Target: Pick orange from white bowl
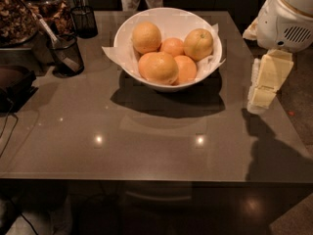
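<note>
So the orange [198,44] is sitting on the right side of the white bowl [168,17], leaning against the crumpled paper lining, with the other fruit crowding in on its left. The pincer [260,97] is hanging off to the right of the bowl, over the tabletop's [146,146] right edge, pointing down, apart from the bowl and fruit. It's spread wide open.
</note>
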Motion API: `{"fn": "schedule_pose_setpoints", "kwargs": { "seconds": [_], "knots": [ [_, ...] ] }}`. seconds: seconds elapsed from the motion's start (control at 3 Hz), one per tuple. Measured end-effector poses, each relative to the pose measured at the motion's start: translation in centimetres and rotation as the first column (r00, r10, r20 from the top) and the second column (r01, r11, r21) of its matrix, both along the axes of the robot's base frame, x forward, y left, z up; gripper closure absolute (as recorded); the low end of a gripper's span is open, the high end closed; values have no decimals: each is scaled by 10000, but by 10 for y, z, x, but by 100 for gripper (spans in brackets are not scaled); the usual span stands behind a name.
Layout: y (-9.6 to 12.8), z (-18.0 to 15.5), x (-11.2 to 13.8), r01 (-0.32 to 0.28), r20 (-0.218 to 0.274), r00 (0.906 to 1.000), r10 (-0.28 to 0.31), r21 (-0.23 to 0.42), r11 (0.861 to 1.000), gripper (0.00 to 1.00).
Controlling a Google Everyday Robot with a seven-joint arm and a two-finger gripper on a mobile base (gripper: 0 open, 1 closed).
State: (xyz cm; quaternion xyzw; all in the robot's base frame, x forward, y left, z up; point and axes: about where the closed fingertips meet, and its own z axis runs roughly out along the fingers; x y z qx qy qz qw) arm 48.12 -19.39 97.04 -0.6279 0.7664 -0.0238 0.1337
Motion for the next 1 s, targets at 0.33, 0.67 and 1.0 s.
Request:
{"fn": "schedule_pose_setpoints", "kwargs": {
  "seconds": [0.33, 0.67, 1.0],
  "knots": [
    [2, 1, 6, -25, 138, 9999, 22, 208, 9998, 0],
    [8, 8, 38, 65, 236, 9997, -78, 567, 9984, 0],
    [29, 30, 109, -149, 532, 9985, 124, 473, 9988, 0]
  ]
}}
